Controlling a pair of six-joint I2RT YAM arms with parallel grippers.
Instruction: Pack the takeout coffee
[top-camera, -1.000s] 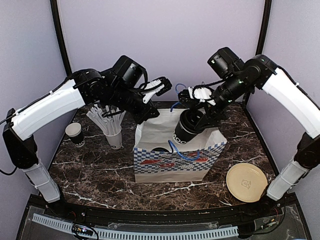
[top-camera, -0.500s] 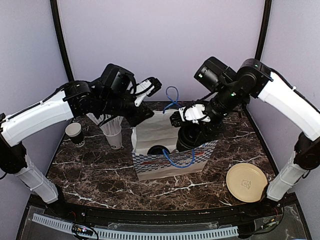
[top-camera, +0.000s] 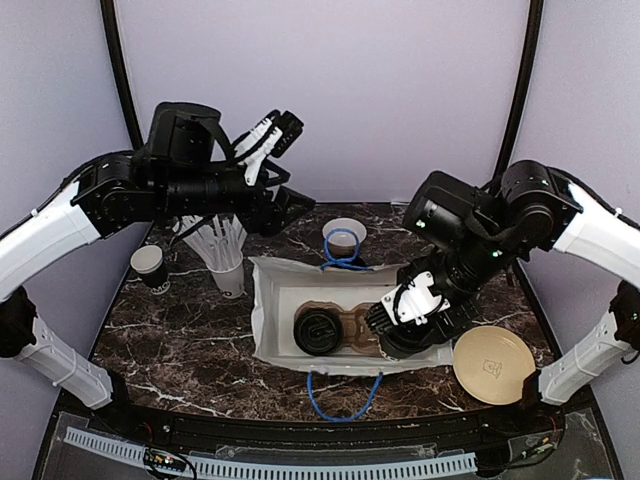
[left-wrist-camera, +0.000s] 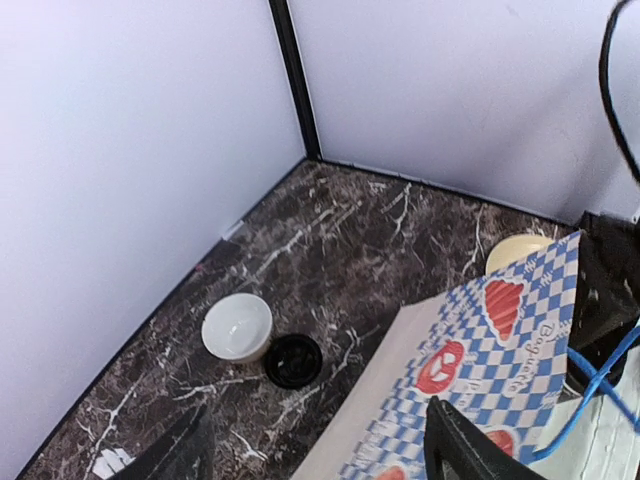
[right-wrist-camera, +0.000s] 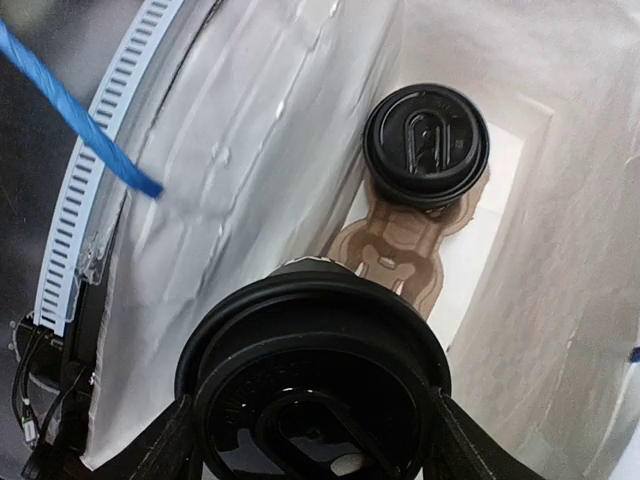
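Note:
A white paper bag (top-camera: 268, 310) with blue rope handles stands open mid-table, a brown cup carrier (right-wrist-camera: 400, 245) on its floor. One takeout coffee (top-camera: 318, 331), black with its lid on, sits in the carrier's left slot (right-wrist-camera: 425, 145). My right gripper (right-wrist-camera: 315, 440) reaches down into the bag's right half (top-camera: 400, 335), shut on a second lidded takeout coffee (right-wrist-camera: 315, 385). My left gripper (top-camera: 277, 130) hangs high above the table's back left, open with nothing in it (left-wrist-camera: 315, 460). An unlidded black cup (top-camera: 148, 262) stands at the far left.
A white cup of white sticks (top-camera: 225, 265) stands left of the bag. Behind the bag are a white bowl (top-camera: 343, 237) and a loose black lid (left-wrist-camera: 293, 360). A tan round disc (top-camera: 493, 364) lies at the front right.
My left gripper has opened, let go of the bag's left rim and risen to the left. My right gripper has lowered the lidded cup into the bag, whose mouth now gapes wide.

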